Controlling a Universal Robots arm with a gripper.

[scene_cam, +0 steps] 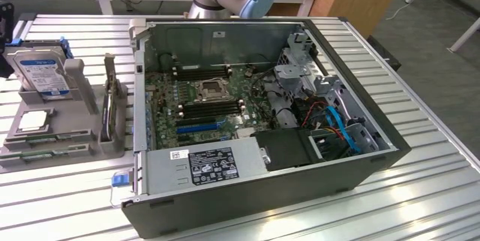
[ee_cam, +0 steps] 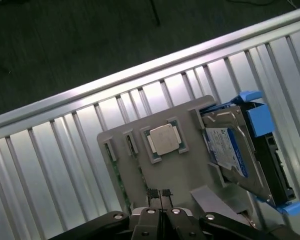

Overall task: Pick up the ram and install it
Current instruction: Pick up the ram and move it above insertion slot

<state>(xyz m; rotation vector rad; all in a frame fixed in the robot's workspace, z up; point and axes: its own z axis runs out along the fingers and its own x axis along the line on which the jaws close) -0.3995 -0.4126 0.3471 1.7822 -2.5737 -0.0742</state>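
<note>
The ram (scene_cam: 53,137), at the exterior view's lower left, is likely light, stiff and fragile; best pinched across its long edges. The gripper (ee_cam: 160,194) is pressed together, empty.

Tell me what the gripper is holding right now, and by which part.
Nothing is held. The gripper is shut with nothing between its fingertips, over the grey parts holder.
</note>
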